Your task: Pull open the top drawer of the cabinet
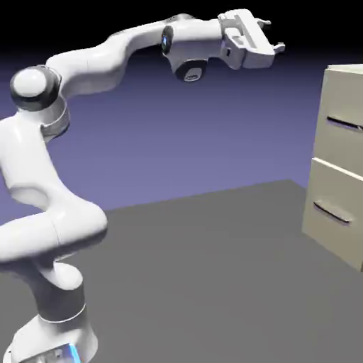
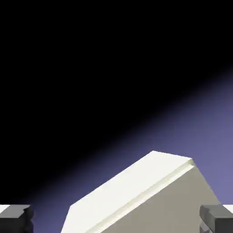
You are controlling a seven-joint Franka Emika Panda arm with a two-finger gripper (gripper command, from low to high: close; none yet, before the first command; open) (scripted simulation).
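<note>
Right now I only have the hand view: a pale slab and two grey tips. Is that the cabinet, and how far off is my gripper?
Observer: Yes, it is the cabinet. The gripper hangs high in the air, above its top and clear of it, to its left in the exterior view.
Operator: Is the top drawer out at all?
Observer: Its front looks flush, so it seems shut.
Operator: Can you see its handle?
Observer: A thin grey bar runs across the middle of that front, well below the gripper.
Operator: Anything between my fingers?
Observer: Nothing; the jaws stand open and empty.
</note>
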